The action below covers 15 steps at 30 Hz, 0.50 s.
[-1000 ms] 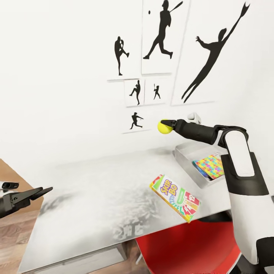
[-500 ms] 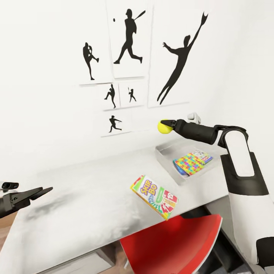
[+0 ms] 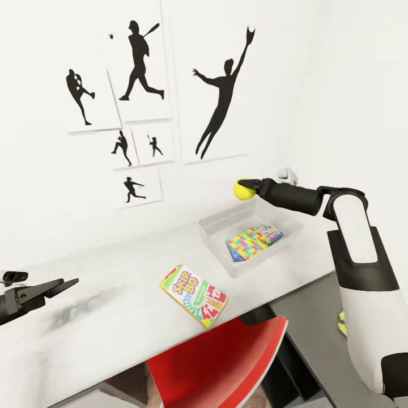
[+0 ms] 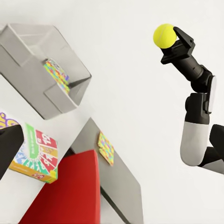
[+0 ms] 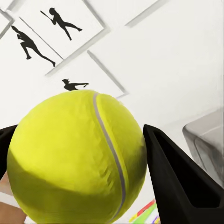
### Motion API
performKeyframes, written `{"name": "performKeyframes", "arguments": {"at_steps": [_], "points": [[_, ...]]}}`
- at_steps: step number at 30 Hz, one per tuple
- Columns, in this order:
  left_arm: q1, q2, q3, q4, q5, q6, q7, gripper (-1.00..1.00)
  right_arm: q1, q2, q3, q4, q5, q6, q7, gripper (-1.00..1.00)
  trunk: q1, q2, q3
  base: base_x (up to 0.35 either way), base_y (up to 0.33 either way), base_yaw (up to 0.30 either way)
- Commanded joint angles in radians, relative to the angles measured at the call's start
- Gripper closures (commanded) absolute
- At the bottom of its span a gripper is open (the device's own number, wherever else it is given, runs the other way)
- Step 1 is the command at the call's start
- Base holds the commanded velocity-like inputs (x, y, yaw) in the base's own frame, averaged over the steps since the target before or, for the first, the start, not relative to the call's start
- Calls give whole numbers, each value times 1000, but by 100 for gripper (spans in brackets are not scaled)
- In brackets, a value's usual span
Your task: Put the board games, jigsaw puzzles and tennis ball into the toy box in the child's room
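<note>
My right gripper [image 3: 249, 186] is shut on the yellow-green tennis ball [image 3: 243, 190], held in the air above the far side of the toy box [image 3: 214, 250]. The right wrist view has the ball [image 5: 74, 154] close up between both black fingers [image 5: 182, 177]. The pale grey box sits on the table [image 3: 113, 317] and holds a jigsaw puzzle [image 3: 245, 243] with a cartoon-printed board game [image 3: 270, 231] beside it. A Skip-Bo board game [image 3: 194, 296] lies near the table's front edge. My left gripper [image 3: 56, 285] hovers open, low at the left. Another jigsaw puzzle [image 4: 106, 148] lies on the dark lower wing [image 4: 126, 186].
A red swivel chair [image 3: 221, 362] stands under the table's front edge, below the Skip-Bo box. Black baseball silhouette prints [image 3: 221, 96] hang on the white wall behind the table. The dark wing [image 3: 317, 340] runs along my right arm.
The camera has swung to the right, so wall, table and toy box slid left in the picture. Both arms keep their pose, and the ball stays gripped.
</note>
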Motion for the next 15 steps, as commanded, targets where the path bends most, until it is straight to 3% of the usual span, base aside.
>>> {"name": "performKeyframes", "arguments": {"at_steps": [1, 5, 15], "points": [[-1, 0, 0, -1, -1, 11, -4, -100, -1, -1, 2, -1, -12, 1, -12, 100, 1, -2, -2, 71, -138, -12], [-1, 0, -1, -1, -1, -3, -4, -100, -1, -1, 3, -1, -12, 1, -13, 100, 1, -2, -2, 69, -41, -4], [-1, 0, -1, -1, -1, -21, -4, -100, -1, 1, 5, -1, -12, 1, -14, 100, 1, -2, 4, 196, 7, 0]]}}
